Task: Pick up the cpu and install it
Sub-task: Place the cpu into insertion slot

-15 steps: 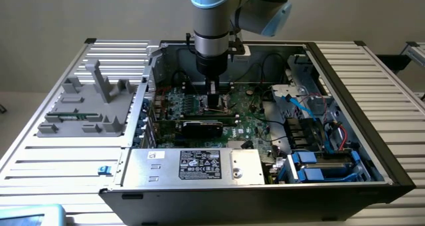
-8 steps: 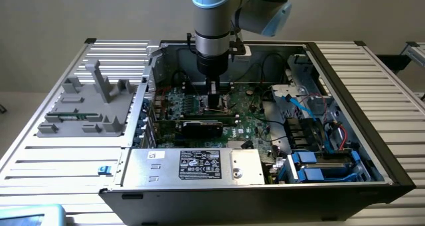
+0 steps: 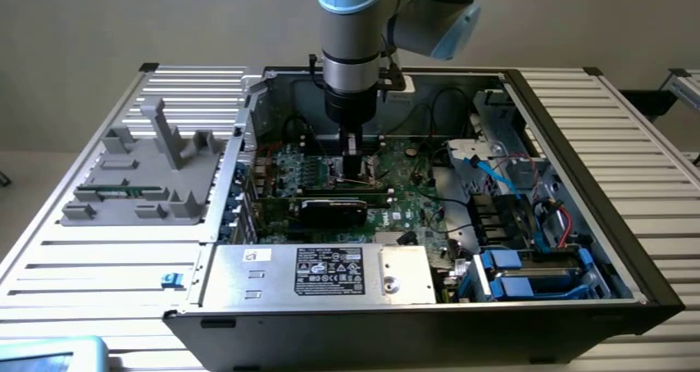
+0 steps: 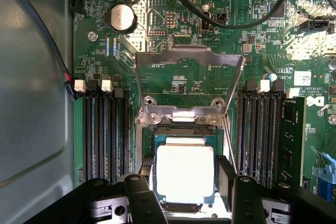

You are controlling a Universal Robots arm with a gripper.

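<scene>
Cpu (image 4: 185, 174), the single one we see, sits right over the socket (image 4: 181, 129), pinched at two opposite edges by the gripper's (image 4: 187, 182) two fingers (image 4: 226, 174). We count one metal frame (image 4: 189, 56) swung open just beyond the socket and two slot banks (image 4: 107, 129), one on each side of it.

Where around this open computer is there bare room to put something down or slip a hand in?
Free: the slatted table on the exterior view's right of the case, and the slats between the grey tray and the blue clip. Crowded: inside the case, where arm, cables and boards fill it and the end effector grips the cpu.
</scene>
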